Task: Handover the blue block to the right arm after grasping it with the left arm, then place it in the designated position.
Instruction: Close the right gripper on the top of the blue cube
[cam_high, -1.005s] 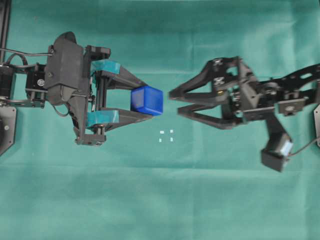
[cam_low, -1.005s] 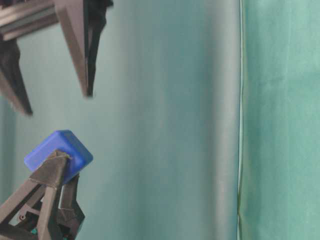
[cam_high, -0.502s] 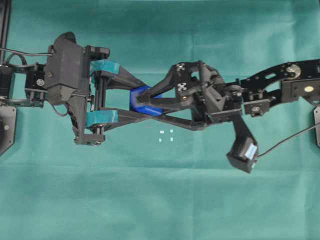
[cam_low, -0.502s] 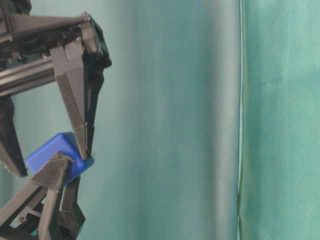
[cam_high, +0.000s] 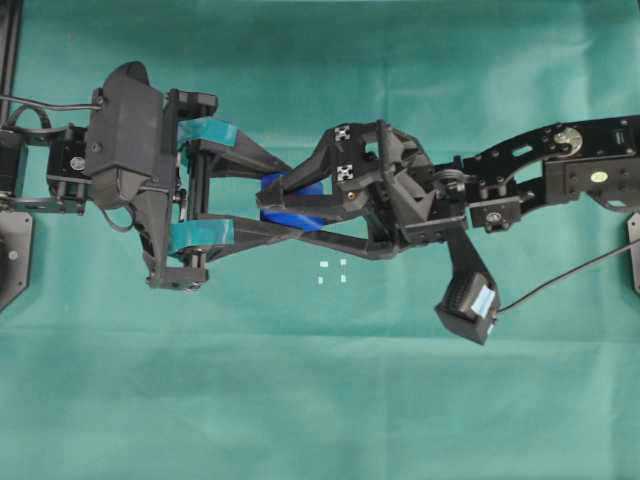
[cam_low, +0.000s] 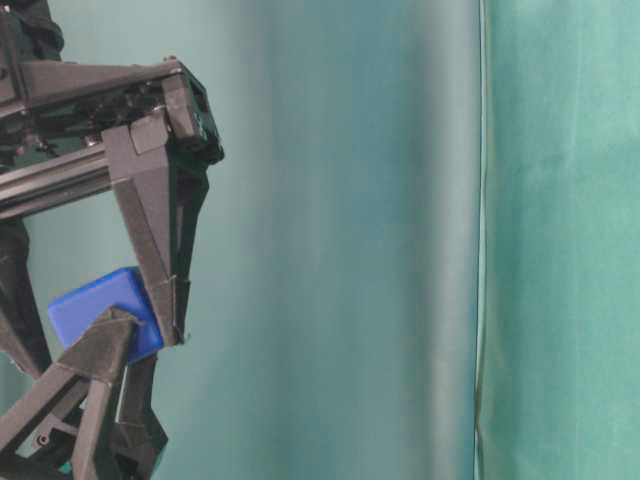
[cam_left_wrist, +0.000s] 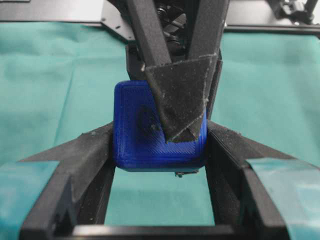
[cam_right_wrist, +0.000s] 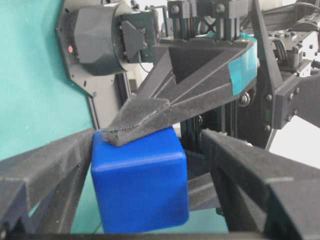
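The blue block (cam_high: 290, 207) hangs above the green cloth, pinched on two sides by my left gripper (cam_high: 298, 206), whose teal-taped fingers are shut on it. My right gripper (cam_high: 272, 212) has come in from the right, turned a quarter turn, and stands open around the same block. In the right wrist view the block (cam_right_wrist: 137, 185) lies against one of the fingers (cam_right_wrist: 55, 167) with a gap to the other. One right finger crosses the block's marked face (cam_left_wrist: 140, 132) in the left wrist view. The designated position (cam_high: 332, 271) shows as small white marks just below the grippers.
The right arm's links (cam_high: 560, 170) stretch off to the right edge and its wrist camera (cam_high: 467, 298) hangs below them. The left arm's base (cam_high: 60, 170) sits at the left edge. A fold of cloth (cam_low: 480, 240) runs vertically in the table-level view.
My right gripper has moved left from clear of the block to straddling it, still open. The left gripper has kept the block in place.
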